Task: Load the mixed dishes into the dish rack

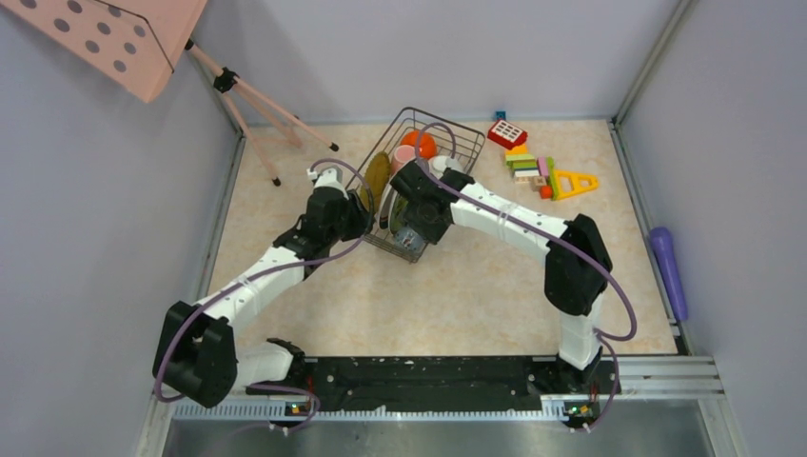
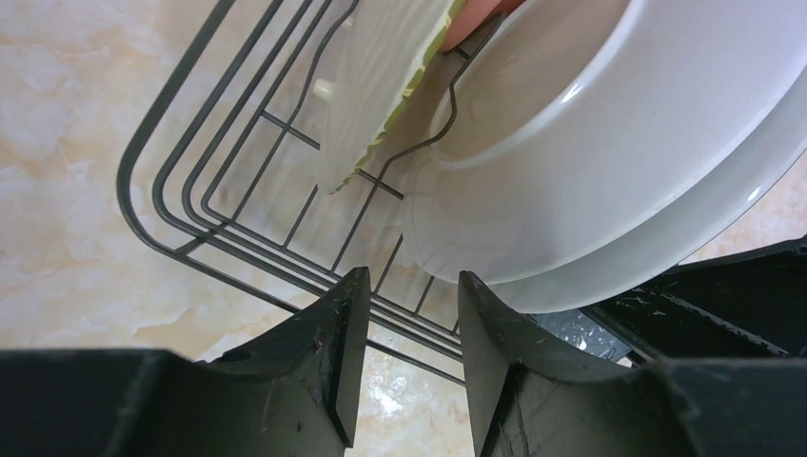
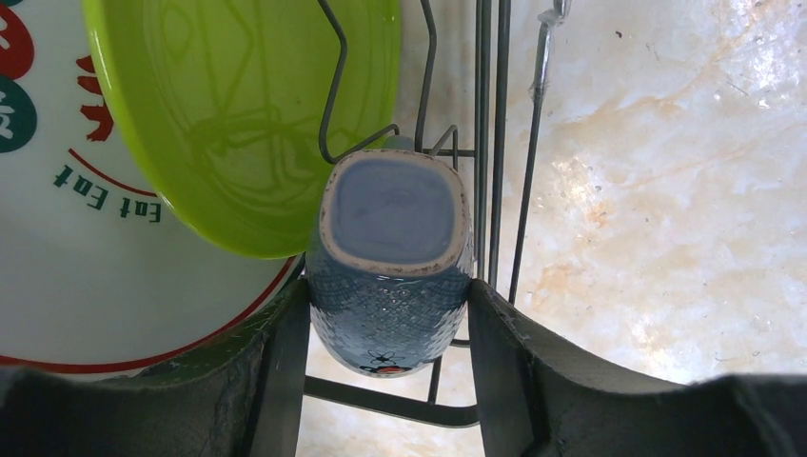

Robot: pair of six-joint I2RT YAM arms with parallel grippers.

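Sitting at the near corner of the dish rack, a blue cup is clamped on both sides by the right gripper. Whether the cup is set down on the rack's floor cannot be told. Just beside the cup, inside the rack, a lime-green plate is stood on edge against a white plate with a red rim. At the rack's left side the left gripper is held with its fingers apart and nothing between them, above the rack's wires.
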